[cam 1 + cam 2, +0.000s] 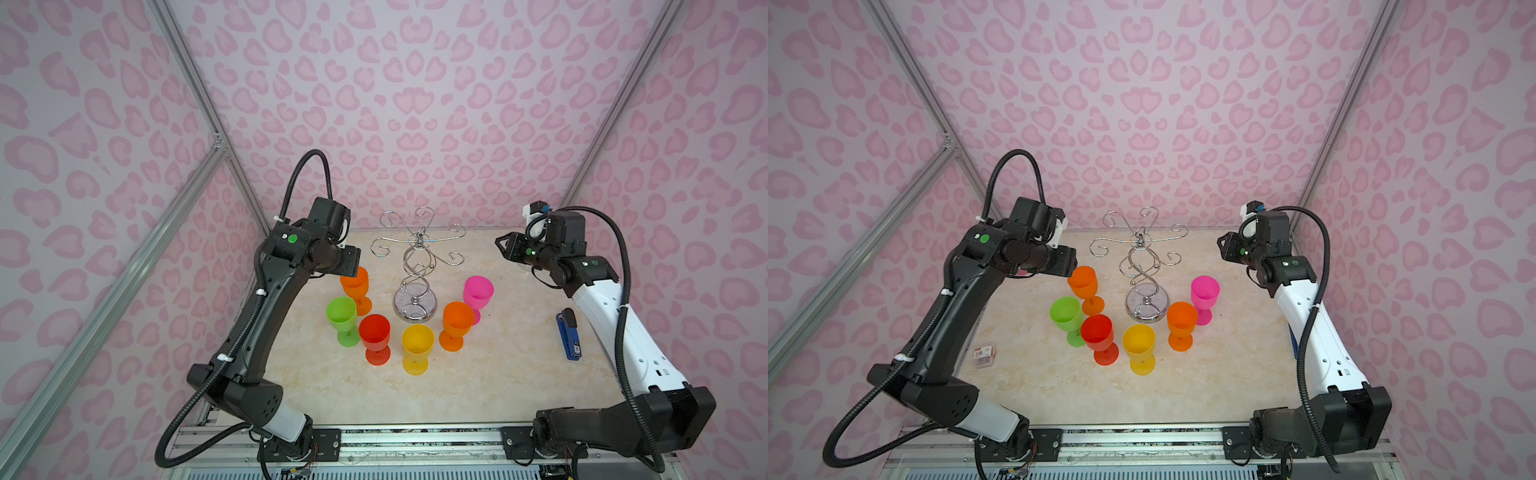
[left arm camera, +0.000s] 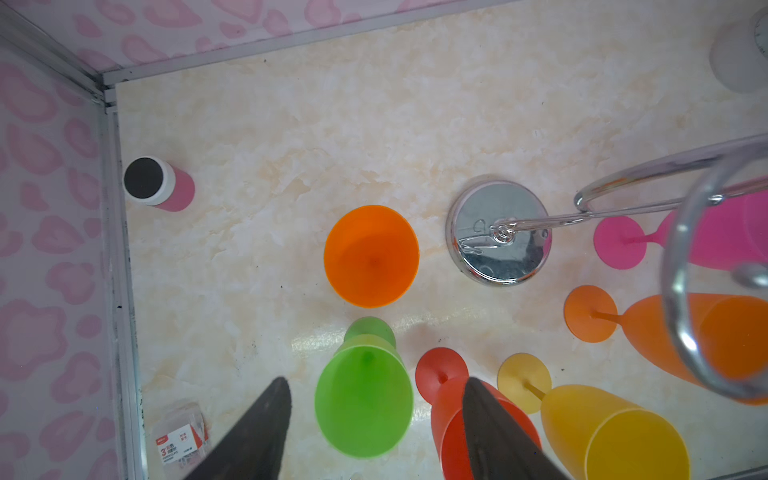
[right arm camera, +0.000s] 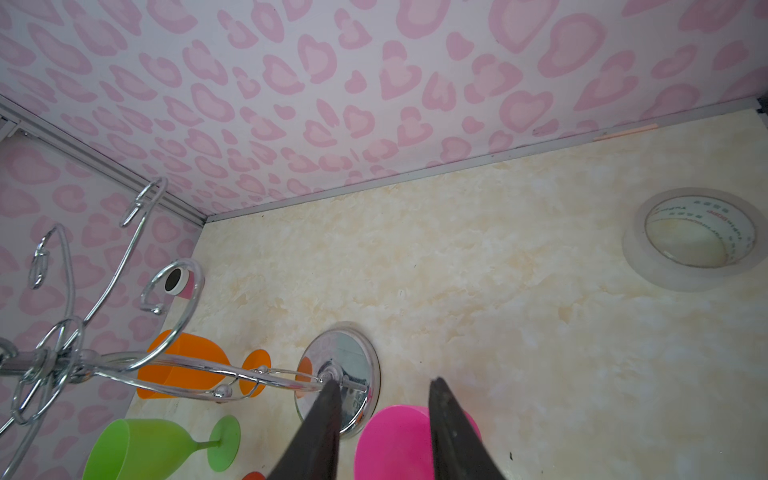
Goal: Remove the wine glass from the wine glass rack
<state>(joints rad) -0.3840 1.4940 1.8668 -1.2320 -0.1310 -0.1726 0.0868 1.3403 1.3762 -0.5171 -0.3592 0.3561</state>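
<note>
Left gripper (image 2: 376, 380): fingers spread, empty; orange wine glass (image 2: 371, 255) upright just ahead, untouched.
Right gripper (image 3: 384, 381): fingers apart, empty; open table (image 3: 498, 311) ahead to the wall (image 3: 374, 83).
Wine glass rack (image 1: 417, 266): upright between both grippers, apart from each.
Stapler (image 1: 568, 334): beside right arm, in a top view, neither wrist view.

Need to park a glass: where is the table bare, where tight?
Bare: the wide front strip between the yellow glass and the front rail, and the patch between the right-side orange glass and the blue stapler. Crowded: the glasses ringing the rack base, tightest at the green glass and red glass.
</note>
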